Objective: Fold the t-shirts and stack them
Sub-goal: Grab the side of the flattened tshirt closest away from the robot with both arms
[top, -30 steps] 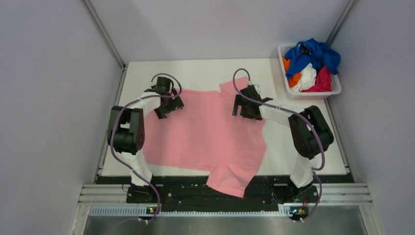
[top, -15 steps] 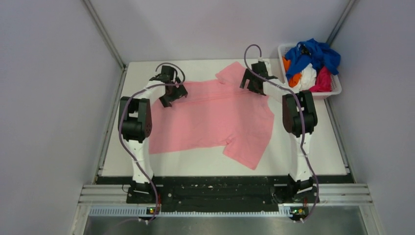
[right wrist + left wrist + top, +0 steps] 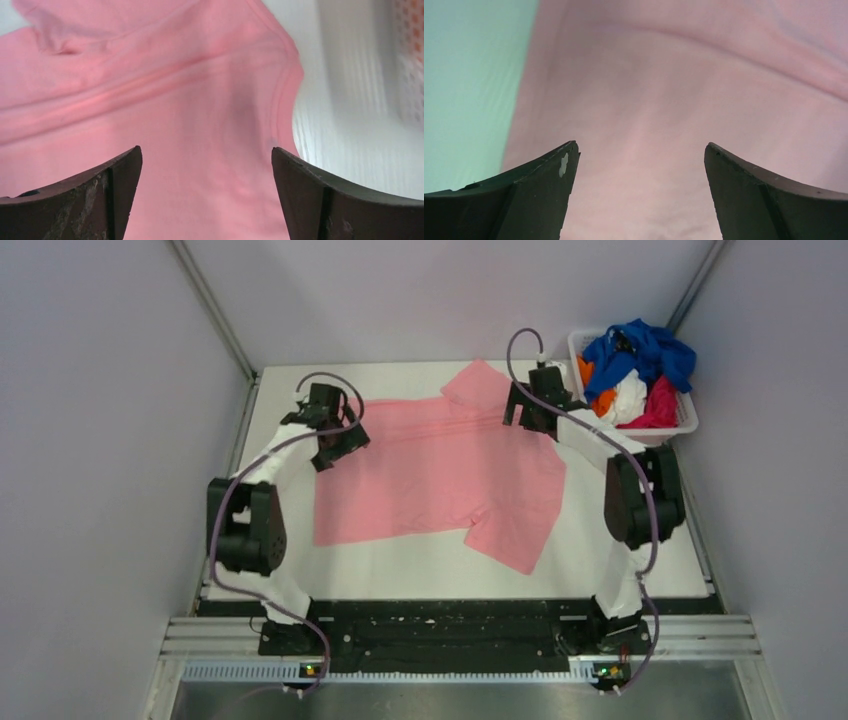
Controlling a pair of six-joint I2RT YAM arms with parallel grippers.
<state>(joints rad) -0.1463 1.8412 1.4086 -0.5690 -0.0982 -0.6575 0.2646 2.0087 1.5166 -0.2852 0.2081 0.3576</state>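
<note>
The salmon-pink t-shirt [image 3: 440, 475] lies spread on the white table, one sleeve at the far edge and one at the near right. My left gripper [image 3: 335, 445] is open over the shirt's far left edge; the left wrist view shows pink cloth [image 3: 664, 100] between the spread fingers, nothing held. My right gripper [image 3: 528, 418] is open over the shirt's far right corner, near the neckline [image 3: 285, 80]; its fingers hold nothing. Blue, orange, white and magenta t-shirts [image 3: 635, 375] are piled in the basket.
The white lattice basket [image 3: 684, 425] stands at the table's far right corner, close to my right gripper; its wall shows in the right wrist view [image 3: 407, 60]. Bare table [image 3: 420, 565] lies between the shirt and the near edge. Grey walls enclose the table.
Both grippers pulled the shirt away from the near edge toward the far side, then let go. The hanging sleeve now rests on the table. Both arms have risen slightly.
</note>
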